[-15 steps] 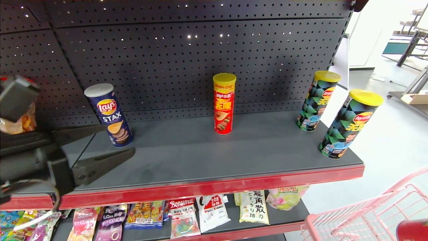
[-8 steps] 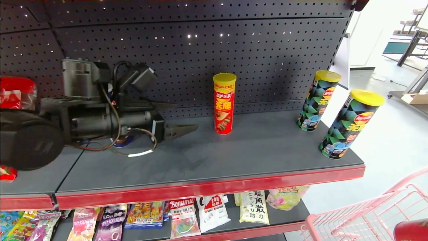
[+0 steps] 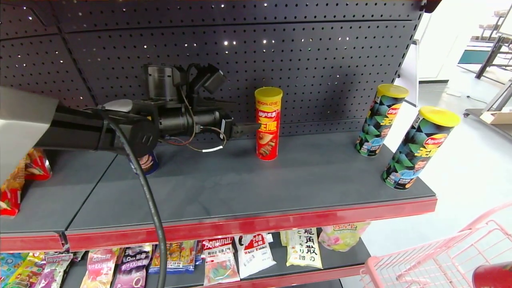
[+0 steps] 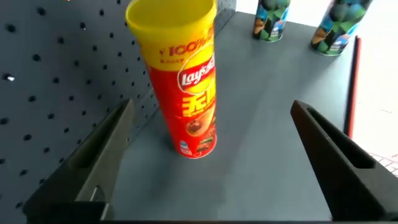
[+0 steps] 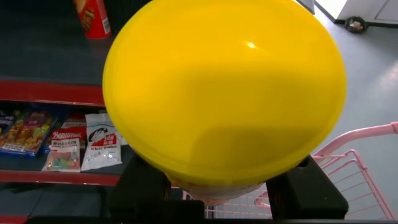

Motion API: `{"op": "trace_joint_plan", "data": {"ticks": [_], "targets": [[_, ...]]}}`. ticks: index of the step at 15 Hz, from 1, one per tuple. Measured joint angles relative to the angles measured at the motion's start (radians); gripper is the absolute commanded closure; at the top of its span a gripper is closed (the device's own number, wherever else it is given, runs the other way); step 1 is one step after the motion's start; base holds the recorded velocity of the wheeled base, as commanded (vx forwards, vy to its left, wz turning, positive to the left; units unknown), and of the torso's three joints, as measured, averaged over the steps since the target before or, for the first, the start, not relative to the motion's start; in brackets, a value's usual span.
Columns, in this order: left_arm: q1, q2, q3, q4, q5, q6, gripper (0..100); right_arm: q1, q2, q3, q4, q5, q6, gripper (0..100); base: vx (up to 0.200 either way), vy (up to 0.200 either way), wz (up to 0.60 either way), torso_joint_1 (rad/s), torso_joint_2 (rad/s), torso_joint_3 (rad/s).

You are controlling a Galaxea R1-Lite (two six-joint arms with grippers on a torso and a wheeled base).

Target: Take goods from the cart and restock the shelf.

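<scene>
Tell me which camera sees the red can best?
The left wrist view: the red can stands close and large. The head view shows it whole but small; the right wrist view, just an edge piece.

Head cam sat up high in front of the shelf [image 3: 248, 192], looking forward and down from a middling distance. It took in the pegboard [image 3: 280, 60] behind, the snack bags [image 3: 256, 254] on the tier below, and a corner of the pink cart [image 3: 440, 260] off to the robot's right.

Left wrist cam rode just behind the left gripper [image 4: 211, 104], fingers spread wide. It looked along the shelf board, really close to the red can [image 4: 189, 93], with the two green cans [image 4: 270, 22] [image 4: 336, 28] far off past it. All three cans were in the head view too.

Right wrist cam was jammed right up against the yellow-lidded can [image 5: 224, 81] clamped in the right gripper [image 5: 227, 196], facing down past it at the shelf front. It shared the red can, snack bags and cart with the head view.
</scene>
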Motion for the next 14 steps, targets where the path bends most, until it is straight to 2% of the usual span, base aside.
{"op": "trace_joint_plan", "data": {"ticks": [6, 14], "targets": [[-0.001, 0.071, -0.071, -0.043, 0.016, 0.007, 0, 0.0, -0.004, 0.0, 0.0, -0.005, 0.0, 100, 0.0, 0.0, 0.0, 0.0, 0.0, 0.0], [-0.008, 0.129, -0.138, -0.05, 0.021, 0.003, 0, 0.0, -0.007, -0.003, 0.0, -0.004, 0.0, 100, 0.0, 0.0, 0.0, 0.0, 0.0, 0.0]]}}
